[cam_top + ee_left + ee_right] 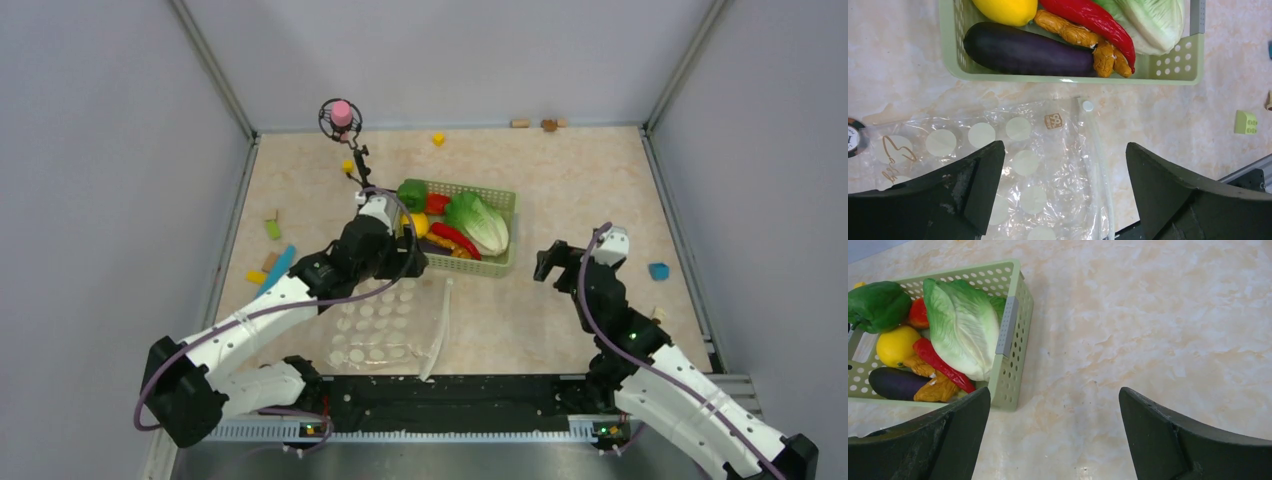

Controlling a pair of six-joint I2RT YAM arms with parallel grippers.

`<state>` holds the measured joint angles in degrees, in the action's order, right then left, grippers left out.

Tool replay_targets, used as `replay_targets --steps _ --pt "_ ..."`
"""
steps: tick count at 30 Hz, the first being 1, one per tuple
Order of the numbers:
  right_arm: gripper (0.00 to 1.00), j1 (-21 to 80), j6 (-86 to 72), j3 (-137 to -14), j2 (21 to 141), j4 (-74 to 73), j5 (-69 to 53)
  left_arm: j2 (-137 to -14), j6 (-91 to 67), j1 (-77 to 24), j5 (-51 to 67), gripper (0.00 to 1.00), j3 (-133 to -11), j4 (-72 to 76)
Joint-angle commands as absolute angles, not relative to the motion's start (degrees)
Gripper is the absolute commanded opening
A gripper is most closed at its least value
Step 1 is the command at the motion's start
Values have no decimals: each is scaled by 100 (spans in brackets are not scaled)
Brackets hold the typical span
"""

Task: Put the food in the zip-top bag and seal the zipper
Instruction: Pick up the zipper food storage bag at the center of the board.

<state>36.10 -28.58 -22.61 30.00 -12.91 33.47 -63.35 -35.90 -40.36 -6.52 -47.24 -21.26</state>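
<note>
The food lies in a green mesh basket (503, 199): pale cabbage (481, 222), green pepper (411, 194), red chili (455, 240), lemon (1005, 10), eggplant (1028, 50) and orange pieces (1078, 35). The zip-top bag (385, 325) lies flat and empty in front of the basket, its zipper (443, 325) along the right edge. My left gripper (1063, 180) hovers open over the bag's mouth end, just short of the basket. My right gripper (1055, 430) is open over bare table to the right of the basket (1008, 340), with nothing between its fingers.
Small blocks lie scattered: yellow (438, 139), blue (658, 271), green (1246, 122), and a blue piece (280, 265) at the left. A pink knob on a black stand (341, 112) is at the back. Walls enclose three sides; a black rail (450, 395) runs along the near edge.
</note>
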Motion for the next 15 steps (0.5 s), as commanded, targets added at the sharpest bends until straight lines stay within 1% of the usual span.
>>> replay_targets --steps 1,3,9,15 --pt "99 3610 -2972 -2480 2848 -1316 3370 -6291 -3529 -4266 -545 96 -4831 -1990" --pt "99 3612 -2992 -2394 2707 -1316 3396 -6414 -3568 -4533 -667 95 -4993 -2183" --pt "99 3613 -3089 -2043 2236 -1197 3368 -6991 -3864 -5835 -1761 94 -5722 -3430" --pt "99 3616 -3115 -1996 1975 -1279 3217 -7602 -4260 -6977 -2272 94 -6266 -4067"
